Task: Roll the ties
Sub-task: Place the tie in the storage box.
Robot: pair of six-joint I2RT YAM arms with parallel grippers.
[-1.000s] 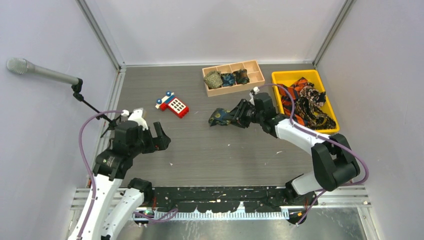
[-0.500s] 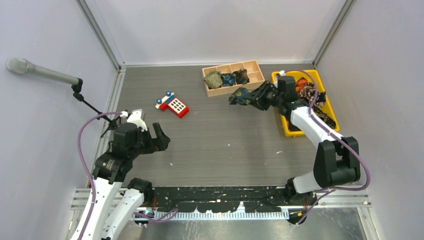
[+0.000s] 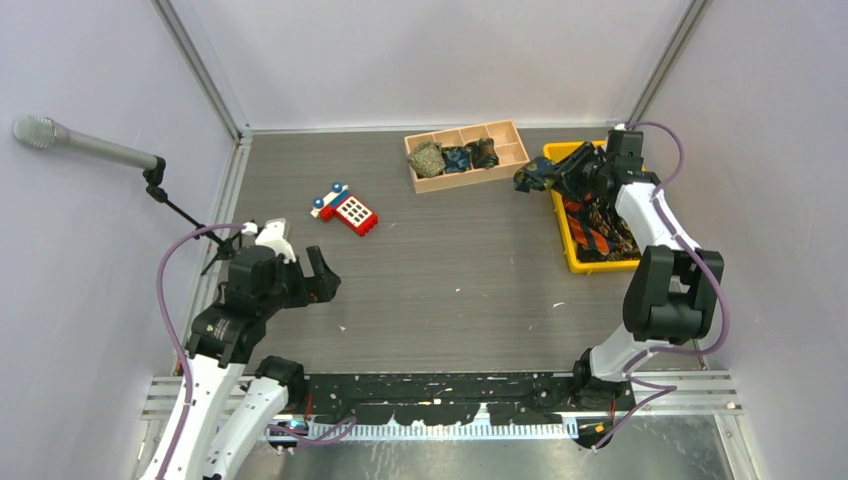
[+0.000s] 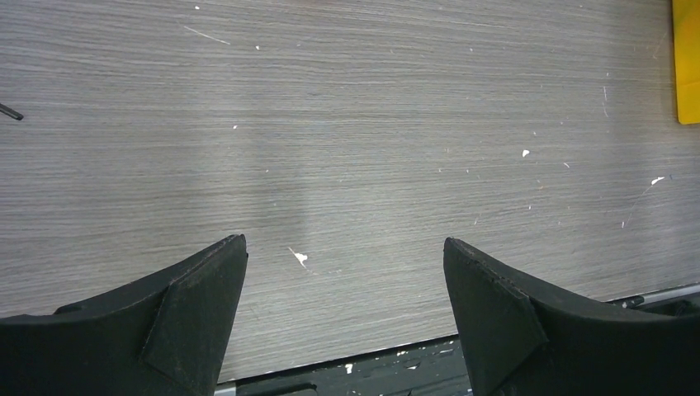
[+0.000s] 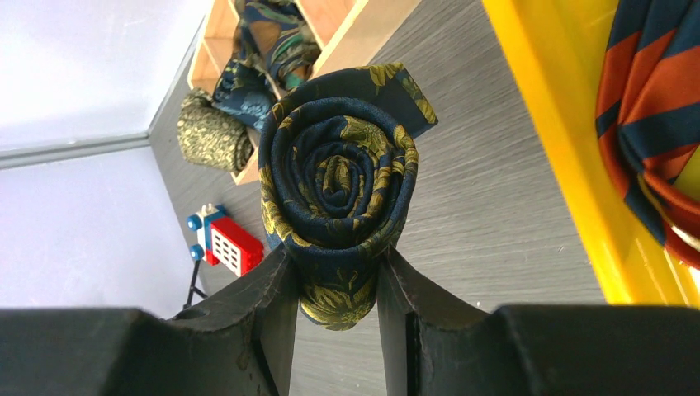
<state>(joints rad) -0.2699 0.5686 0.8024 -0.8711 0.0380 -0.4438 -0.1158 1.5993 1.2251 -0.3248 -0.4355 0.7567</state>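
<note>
Loads of bare tabletop (image 3: 450,290) through the middle and near side. Only clutter out there: a toy phone (image 3: 345,210) left of centre, well apart from everything. Far right corner way tighter: wooden tray (image 3: 500,170) with coils (image 3: 455,158) stuffed in three slots, yellow bin (image 3: 600,266) heaped with ties (image 3: 598,225) near it. Gap between those two plugged by the right gripper (image 3: 543,178) clamping a rolled tie (image 3: 527,180), arm stretched over the bin. Mic stand (image 3: 180,212) hugging the left wall near the left gripper (image 3: 325,275), jaws spread wide over plain wood.

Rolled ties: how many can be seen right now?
4. Three sit side by side in the wooden box: olive, blue, dark. The navy-gold roll is held by the right gripper near the yellow bin. Loose ties there could hide more.
</note>
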